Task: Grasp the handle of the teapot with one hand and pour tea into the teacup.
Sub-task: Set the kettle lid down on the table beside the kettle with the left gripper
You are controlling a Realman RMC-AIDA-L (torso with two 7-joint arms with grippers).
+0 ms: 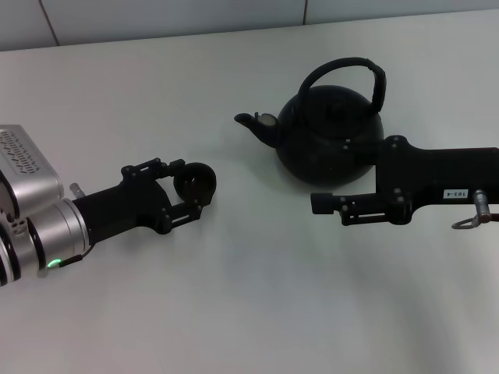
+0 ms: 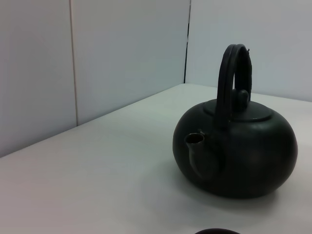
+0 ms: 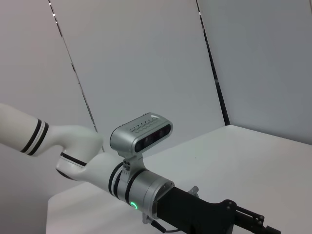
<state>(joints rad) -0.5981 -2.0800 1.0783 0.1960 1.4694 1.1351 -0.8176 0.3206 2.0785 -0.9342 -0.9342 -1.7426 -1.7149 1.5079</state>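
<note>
Now my right hand (image 1: pixel 320 203), the one with the white label, sits low just in front of the teapot (image 1: pixel 331 144), empty, fingers mostly open. My left hand (image 1: pixel 199 195) holds the teacup (image 1: pixel 195 181) well to the spout side of the teapot. To do this well, I should lift, open wide, and close around the wrapped top of the handle (image 1: pixel 348 68), centred so the pot tips without swinging.

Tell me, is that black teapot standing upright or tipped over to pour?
Upright. The teapot sits flat on the white table, its handle arching straight above and its spout level.
</note>
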